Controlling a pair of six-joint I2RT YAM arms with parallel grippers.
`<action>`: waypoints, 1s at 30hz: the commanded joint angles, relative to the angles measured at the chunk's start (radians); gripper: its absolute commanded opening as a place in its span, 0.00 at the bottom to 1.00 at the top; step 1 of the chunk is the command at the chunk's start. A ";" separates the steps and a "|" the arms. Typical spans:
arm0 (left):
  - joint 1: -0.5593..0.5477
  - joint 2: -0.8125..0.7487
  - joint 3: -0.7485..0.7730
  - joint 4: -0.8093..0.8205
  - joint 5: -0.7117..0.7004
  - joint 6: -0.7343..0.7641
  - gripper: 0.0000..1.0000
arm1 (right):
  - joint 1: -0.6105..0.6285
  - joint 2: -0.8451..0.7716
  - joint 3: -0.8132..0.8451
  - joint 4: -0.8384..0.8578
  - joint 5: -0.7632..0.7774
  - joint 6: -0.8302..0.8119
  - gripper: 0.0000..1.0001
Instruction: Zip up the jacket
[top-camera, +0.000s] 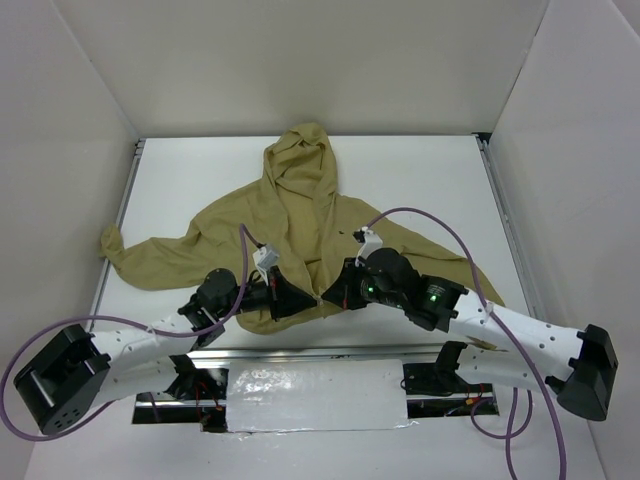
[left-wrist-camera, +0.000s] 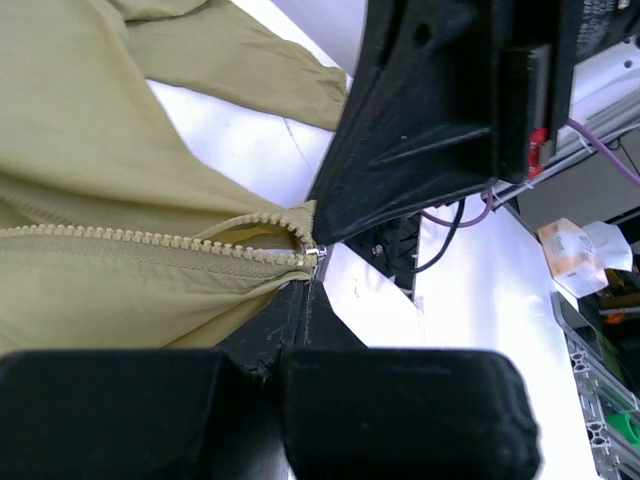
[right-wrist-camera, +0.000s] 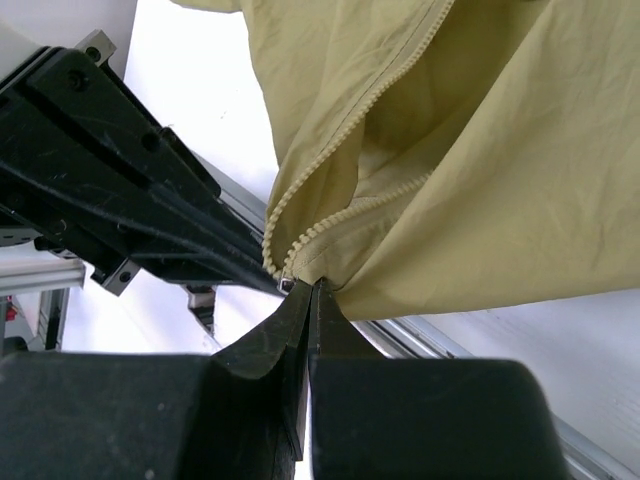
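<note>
The khaki jacket (top-camera: 300, 215) lies flat on the white table (top-camera: 430, 180), hood at the far side, sleeves spread left and right. My left gripper (top-camera: 305, 297) and right gripper (top-camera: 330, 293) meet at the bottom hem in the middle. In the left wrist view my left gripper (left-wrist-camera: 308, 272) is shut on the hem where the zipper teeth (left-wrist-camera: 150, 240) end; the right gripper's black body (left-wrist-camera: 440, 120) is just beyond. In the right wrist view my right gripper (right-wrist-camera: 312, 290) is shut on the jacket's (right-wrist-camera: 480, 150) lower corner beside a small metal zipper end (right-wrist-camera: 287, 285). The zipper (right-wrist-camera: 350, 215) is open above it.
A metal rail (top-camera: 300, 352) runs along the table's near edge, with a shiny white sheet (top-camera: 315, 395) between the arm bases. White walls enclose the table on three sides. Purple cables (top-camera: 440, 225) loop over both arms.
</note>
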 joint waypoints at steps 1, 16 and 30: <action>-0.007 0.024 0.012 0.068 0.075 0.005 0.00 | -0.010 0.003 0.006 0.168 -0.026 -0.017 0.00; 0.002 0.254 0.001 0.151 -0.052 -0.017 0.00 | -0.015 0.150 -0.069 0.207 0.028 -0.091 0.00; 0.005 0.549 0.013 0.282 -0.043 -0.049 0.00 | -0.015 0.404 -0.063 0.274 0.028 -0.062 0.11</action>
